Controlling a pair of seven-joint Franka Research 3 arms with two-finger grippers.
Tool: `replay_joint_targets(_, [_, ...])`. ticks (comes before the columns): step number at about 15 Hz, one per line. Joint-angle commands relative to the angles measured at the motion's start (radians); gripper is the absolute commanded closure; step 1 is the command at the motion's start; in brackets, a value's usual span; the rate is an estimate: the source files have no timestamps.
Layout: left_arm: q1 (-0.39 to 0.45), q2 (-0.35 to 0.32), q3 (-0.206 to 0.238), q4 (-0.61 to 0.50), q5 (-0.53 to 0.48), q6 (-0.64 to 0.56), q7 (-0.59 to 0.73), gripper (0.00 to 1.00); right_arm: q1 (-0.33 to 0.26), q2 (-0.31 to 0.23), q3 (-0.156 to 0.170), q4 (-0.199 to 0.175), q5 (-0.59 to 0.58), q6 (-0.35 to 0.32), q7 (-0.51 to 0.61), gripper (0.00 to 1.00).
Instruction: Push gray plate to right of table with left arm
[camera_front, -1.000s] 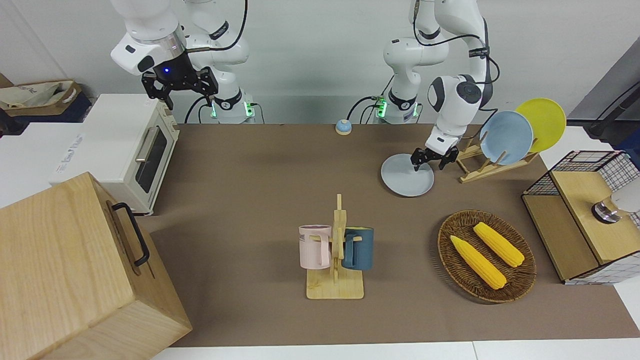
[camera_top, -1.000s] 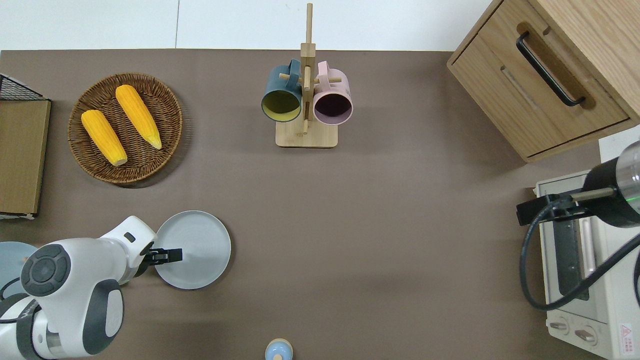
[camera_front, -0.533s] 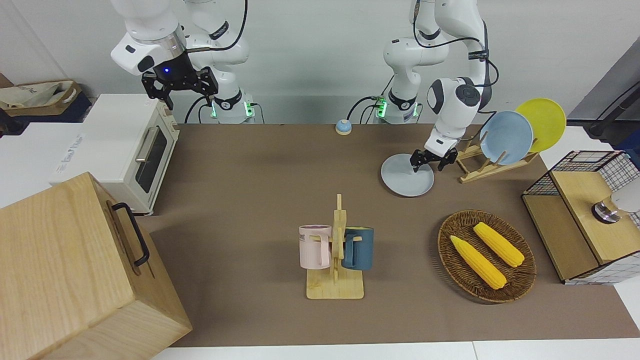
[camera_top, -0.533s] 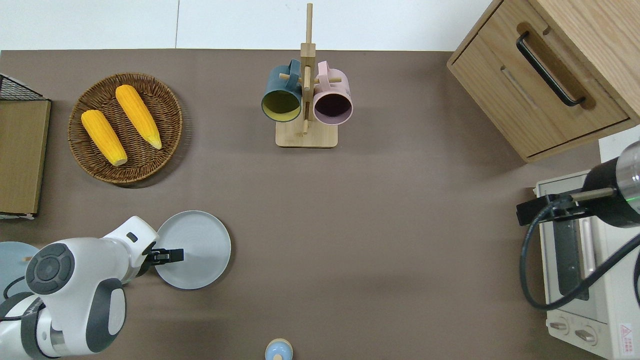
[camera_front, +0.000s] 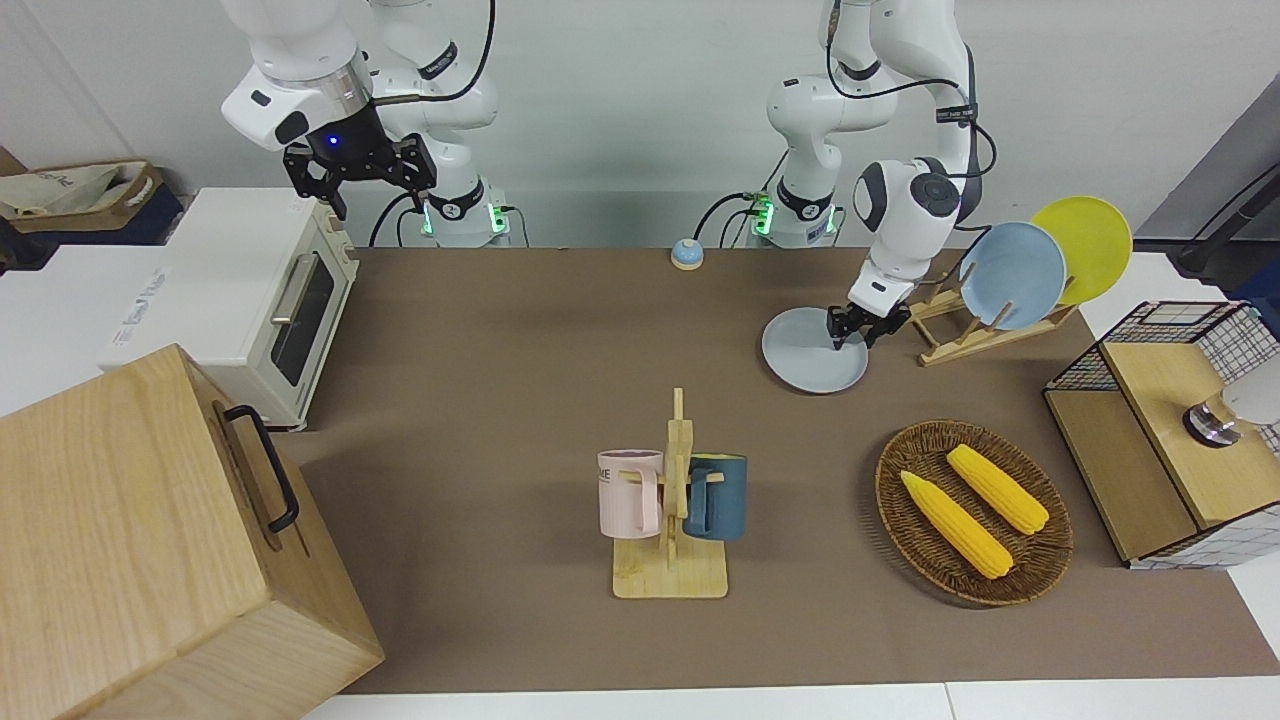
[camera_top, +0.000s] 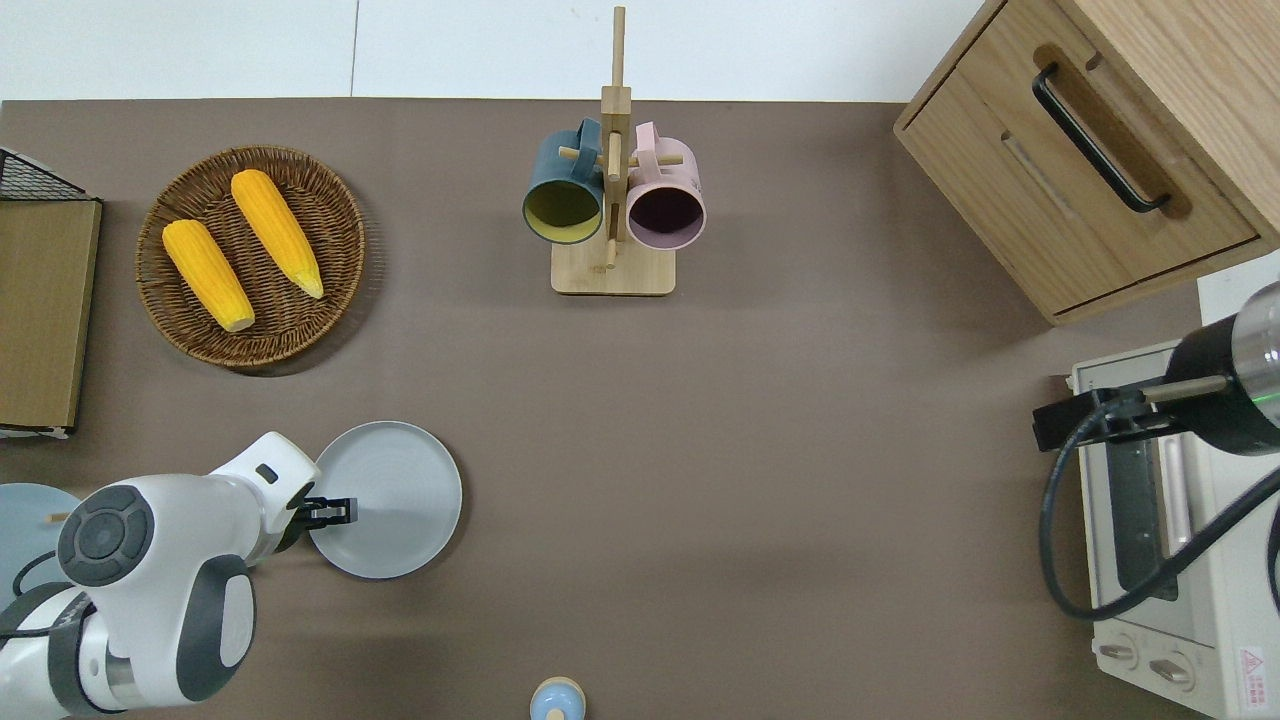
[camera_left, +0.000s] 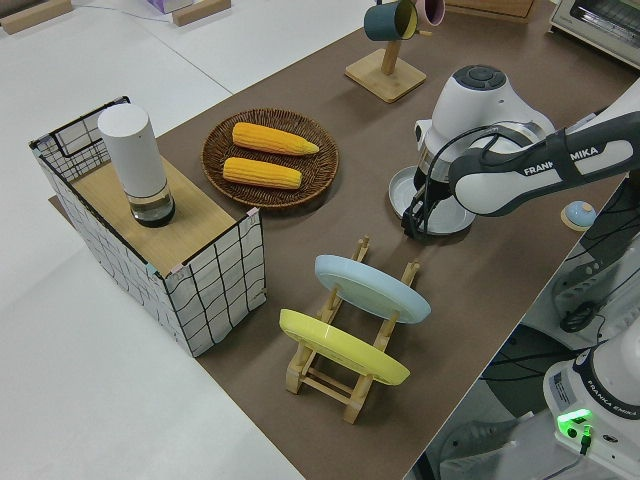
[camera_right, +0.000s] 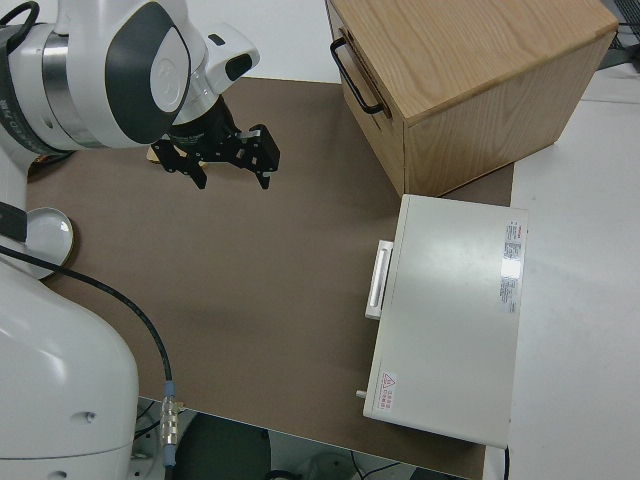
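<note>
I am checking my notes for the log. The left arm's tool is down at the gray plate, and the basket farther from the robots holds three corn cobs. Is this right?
Not quite: the basket holds two corn cobs, not three, as the overhead view shows. The rest stands: the left arm's tool is down at the gray plate, and the basket lies farther from the robots.

Bright, even light from above falls across the long brown-covered table (camera_top: 760, 440) — soft, short shadows hug the round woven wicker basket (camera_top: 345, 310) and the pale wooden mug stand (camera_front: 670, 580) — with every view sharp.
</note>
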Motion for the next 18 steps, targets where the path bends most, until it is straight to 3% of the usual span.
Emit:
replay_joint_targets(1, [0.002, -0.004, 0.006, -0.017, -0.007, 0.025, 0.01, 1.0, -0.019, -0.002, 0.016, 0.009, 0.004, -0.016, 0.013, 0.017])
replay_joint_targets(12, [-0.017, 0.013, 0.001, -0.014, -0.007, 0.029, -0.041, 1.0, -0.019, -0.002, 0.016, 0.009, 0.004, -0.016, 0.013, 0.017])
replay_joint_targets(18, [-0.11, 0.028, -0.011, -0.001, -0.007, 0.034, -0.16, 1.0, -0.019, -0.002, 0.016, 0.009, 0.004, -0.016, 0.012, 0.017])
